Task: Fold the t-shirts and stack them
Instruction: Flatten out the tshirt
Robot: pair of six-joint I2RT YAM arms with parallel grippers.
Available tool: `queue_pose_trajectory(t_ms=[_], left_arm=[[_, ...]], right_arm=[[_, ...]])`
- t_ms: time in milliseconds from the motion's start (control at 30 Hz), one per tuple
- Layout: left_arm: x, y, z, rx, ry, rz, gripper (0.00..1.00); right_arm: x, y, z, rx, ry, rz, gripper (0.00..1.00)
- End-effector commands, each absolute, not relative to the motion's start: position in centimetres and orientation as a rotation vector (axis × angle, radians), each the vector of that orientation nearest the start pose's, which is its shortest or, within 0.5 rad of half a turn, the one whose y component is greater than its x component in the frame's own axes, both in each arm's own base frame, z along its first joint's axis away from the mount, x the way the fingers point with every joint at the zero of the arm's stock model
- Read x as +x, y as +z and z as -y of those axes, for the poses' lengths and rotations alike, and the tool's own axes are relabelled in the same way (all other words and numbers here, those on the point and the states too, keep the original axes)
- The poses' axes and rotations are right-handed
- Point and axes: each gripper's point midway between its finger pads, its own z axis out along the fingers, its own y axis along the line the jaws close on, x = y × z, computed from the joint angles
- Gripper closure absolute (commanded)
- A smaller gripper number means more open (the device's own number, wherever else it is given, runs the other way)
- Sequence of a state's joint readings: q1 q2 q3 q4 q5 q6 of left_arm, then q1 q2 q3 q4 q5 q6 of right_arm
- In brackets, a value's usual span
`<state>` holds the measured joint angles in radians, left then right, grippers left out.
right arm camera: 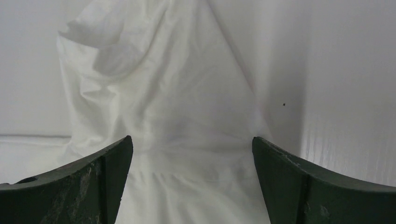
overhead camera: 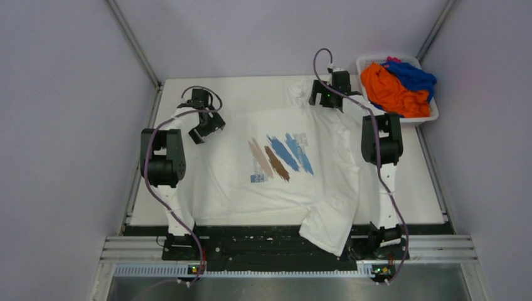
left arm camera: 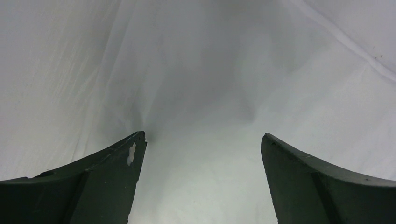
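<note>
The white t-shirt [overhead camera: 276, 169] with the blue and brown brush-stroke print is laid print-up across the tabletop [overhead camera: 414, 188], with one end drooping over the near edge by the right arm's base. The left pincer [left arm camera: 203, 140] is spread wide over plain cloth at the shirt's far left, and the right pincer [right arm camera: 192, 140] is just as wide over a bunched-up bit at its far right, neither holding anything. The orange shirt [overhead camera: 389, 91], blue shirt [overhead camera: 414, 75] and pink-red shirt [overhead camera: 393, 60] sit heaped in the white basket [overhead camera: 433, 113] at the far right corner.

A rumpled white t-shirt [right arm camera: 163, 93] is seen from upper left down to bottom centre. The right gripper [right arm camera: 191, 140] is spread wide, its dark fingers [right arm camera: 93, 186] framed at both lower corners.
</note>
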<state>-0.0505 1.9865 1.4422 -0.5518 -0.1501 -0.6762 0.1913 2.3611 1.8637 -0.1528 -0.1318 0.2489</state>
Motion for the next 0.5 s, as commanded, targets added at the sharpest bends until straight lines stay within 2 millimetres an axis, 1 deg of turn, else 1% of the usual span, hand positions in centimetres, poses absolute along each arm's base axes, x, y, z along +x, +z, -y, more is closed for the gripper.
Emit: queue_pose_trajectory(t_ms=[0,133,200,233,267,367,400,467], left_arm=[[47.1,5.2,1.9,-0.853,-0.039,-2.460,0.03],[47.9,5.5,2.0,-0.849,-0.045,-2.452,0.03],[48.3,5.6,2.1,-0.846,-0.060,-2.448,0.02],[48.4,5.6,2.3,-0.843,-0.067,-2.449,0.03],[48.6,5.7,2.3,-0.841,-0.072,-2.447,0.03],[49.0,5.8,2.6,-0.828,-0.091,-2.445,0.03],[49.2,5.9,2.6,-0.823,-0.094,-2.444,0.02],[49.3,6.1,2.7,-0.818,-0.107,-2.441,0.02]], right_arm=[[59.6,2.6,-11.6,0.164,0.298,-2.325,0.01],[58.3,0.9,-8.5,0.351,0.313,-2.383,0.01],[57.3,-0.2,-7.6,0.435,0.348,-2.411,0.01],[57.0,-0.4,-7.5,0.442,0.373,-2.415,0.01],[56.7,-0.5,-7.5,0.432,0.382,-2.419,0.01],[55.8,-0.6,-6.7,0.447,0.332,-2.430,0.01],[55.4,-0.5,-6.2,0.467,0.293,-2.430,0.01],[55.3,0.3,-5.2,0.504,0.253,-2.400,0.01]])
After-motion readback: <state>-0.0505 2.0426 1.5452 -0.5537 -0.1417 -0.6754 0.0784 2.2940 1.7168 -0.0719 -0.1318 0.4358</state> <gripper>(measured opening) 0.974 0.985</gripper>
